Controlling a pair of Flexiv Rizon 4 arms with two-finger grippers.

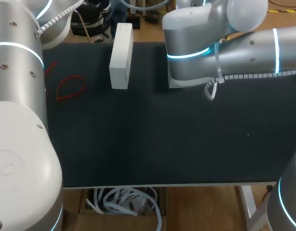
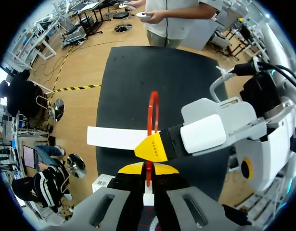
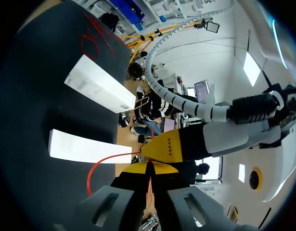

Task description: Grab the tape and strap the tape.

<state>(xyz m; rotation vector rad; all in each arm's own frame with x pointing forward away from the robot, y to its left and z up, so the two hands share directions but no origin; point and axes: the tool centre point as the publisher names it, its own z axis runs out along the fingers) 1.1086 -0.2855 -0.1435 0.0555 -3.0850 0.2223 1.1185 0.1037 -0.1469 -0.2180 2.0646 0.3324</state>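
I find the left gripper (image 2: 148,168) and right gripper (image 3: 148,168) both clamped tight on the tape (image 2: 149,120), a red loop just over the box (image 2: 116,138). Recommended: stretch it evenly, then seat it squarely round the box.

- A box (image 1: 121,57) is lying on the tabletop (image 1: 162,139) near its far edge, left of middle.
- A spare tape loop (image 1: 70,77) is lying left of it, well apart.
- A second box (image 2: 114,138) is lying right of the first, below both jaws.
- Left jaws and right jaws are meeting tip to tip, both pinching the tape (image 2: 148,120).
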